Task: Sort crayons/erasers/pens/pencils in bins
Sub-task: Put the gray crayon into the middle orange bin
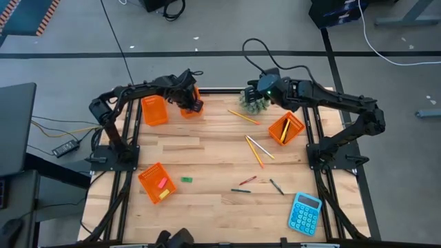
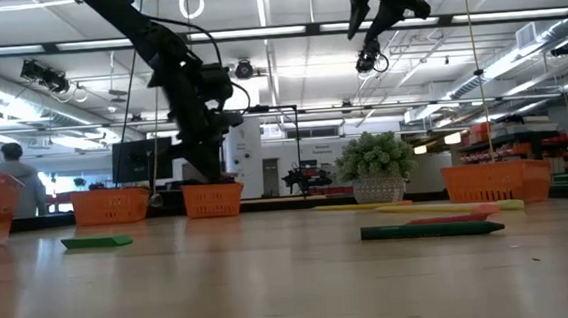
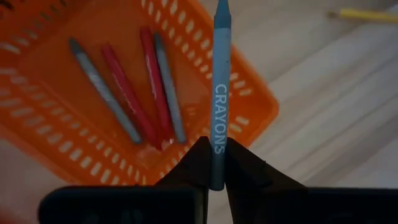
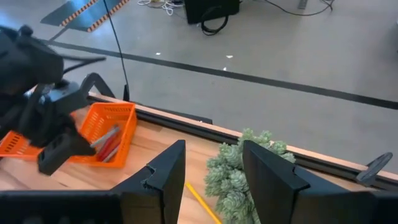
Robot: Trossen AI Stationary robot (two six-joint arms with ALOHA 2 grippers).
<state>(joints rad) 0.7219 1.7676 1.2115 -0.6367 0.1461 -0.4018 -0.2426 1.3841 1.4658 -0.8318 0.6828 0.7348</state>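
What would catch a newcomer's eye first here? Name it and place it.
The left gripper, at the table's far side, is shut on a grey-blue crayon above an orange bin holding four red and grey crayons. The right gripper hangs open over a small potted plant at the far edge.

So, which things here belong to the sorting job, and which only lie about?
For the job:
- blue crayon held in the left gripper
- crayon bin
- pencils
- pens
- eraser
- the other bins

Lying about:
- calculator
- small plant
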